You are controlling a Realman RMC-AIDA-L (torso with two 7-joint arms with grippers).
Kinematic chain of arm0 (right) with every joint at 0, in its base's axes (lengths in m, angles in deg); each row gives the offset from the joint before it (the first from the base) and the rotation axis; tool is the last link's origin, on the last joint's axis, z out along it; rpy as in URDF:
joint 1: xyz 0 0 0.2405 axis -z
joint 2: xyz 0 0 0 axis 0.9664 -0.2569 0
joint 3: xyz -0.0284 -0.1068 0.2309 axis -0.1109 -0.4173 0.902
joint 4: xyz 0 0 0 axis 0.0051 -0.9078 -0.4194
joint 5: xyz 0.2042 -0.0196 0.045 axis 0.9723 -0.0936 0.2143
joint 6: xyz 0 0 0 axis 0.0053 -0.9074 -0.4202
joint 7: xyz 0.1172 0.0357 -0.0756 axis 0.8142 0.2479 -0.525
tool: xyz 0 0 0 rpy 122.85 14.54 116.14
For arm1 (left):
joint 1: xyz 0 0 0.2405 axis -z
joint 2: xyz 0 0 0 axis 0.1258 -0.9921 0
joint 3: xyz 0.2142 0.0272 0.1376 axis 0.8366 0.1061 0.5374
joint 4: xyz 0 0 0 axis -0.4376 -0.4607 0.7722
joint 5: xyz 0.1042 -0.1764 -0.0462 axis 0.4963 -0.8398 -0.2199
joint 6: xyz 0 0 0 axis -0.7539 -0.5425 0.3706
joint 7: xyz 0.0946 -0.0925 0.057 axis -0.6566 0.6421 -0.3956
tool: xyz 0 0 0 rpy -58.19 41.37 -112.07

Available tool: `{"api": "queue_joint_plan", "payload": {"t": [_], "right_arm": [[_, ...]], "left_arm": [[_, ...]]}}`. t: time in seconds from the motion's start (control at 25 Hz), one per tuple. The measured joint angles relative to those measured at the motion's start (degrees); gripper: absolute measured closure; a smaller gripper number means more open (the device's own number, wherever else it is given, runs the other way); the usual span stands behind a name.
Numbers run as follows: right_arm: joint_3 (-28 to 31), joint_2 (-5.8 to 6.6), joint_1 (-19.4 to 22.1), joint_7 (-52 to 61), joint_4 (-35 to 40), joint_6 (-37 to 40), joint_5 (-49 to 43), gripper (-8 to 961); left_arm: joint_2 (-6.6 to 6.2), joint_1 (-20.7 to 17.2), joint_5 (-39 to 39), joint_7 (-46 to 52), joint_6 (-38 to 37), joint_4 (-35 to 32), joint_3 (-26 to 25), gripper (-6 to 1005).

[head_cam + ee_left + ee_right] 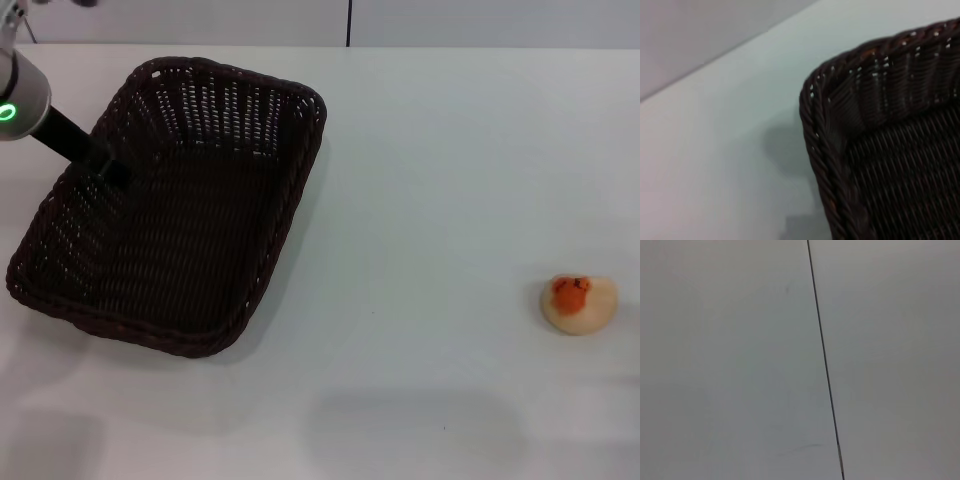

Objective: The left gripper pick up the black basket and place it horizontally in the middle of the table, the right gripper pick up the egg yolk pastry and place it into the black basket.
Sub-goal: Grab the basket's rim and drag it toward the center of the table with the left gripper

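The black basket lies slantwise on the left half of the white table. My left gripper reaches in from the left edge and is shut on the basket's left long rim. The left wrist view shows one braided corner of the basket, with its shadow falling a little apart on the table. The egg yolk pastry sits alone near the right edge of the table, yolk patch up. My right gripper is out of view; its wrist view shows only a pale surface with a thin dark seam.
The table's far edge meets a pale wall with a dark vertical seam. A wide stretch of bare tabletop separates the basket from the pastry.
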Motion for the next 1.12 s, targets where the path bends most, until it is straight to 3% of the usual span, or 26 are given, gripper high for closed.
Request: {"api": "queue_joint_plan", "payload": {"t": [0.24,0.44,0.64,0.76,1.12], "right_arm": [[0.0,0.0,0.05,0.0,0.07,-0.09,0.0,179],[0.0,0.0,0.13,0.0,0.06,-0.09,0.0,179],[0.0,0.0,0.2,-0.01,0.06,-0.09,0.0,179],[0.0,0.0,0.22,-0.01,0.06,-0.09,0.0,179],[0.0,0.0,0.22,0.62,0.06,-0.04,-0.04,180]], "left_arm": [[-0.61,2.72,0.0,0.17,-0.77,-5.81,-0.28,294],[-1.14,3.35,0.04,-0.03,-0.87,-6.85,-0.27,300],[-1.01,2.96,0.02,-0.12,-0.91,-5.73,-0.23,508],[-0.99,2.88,0.01,-0.28,-0.99,-5.67,-0.04,697],[-0.63,2.84,0.04,-4.71,-1.15,-5.59,0.45,704]]}}
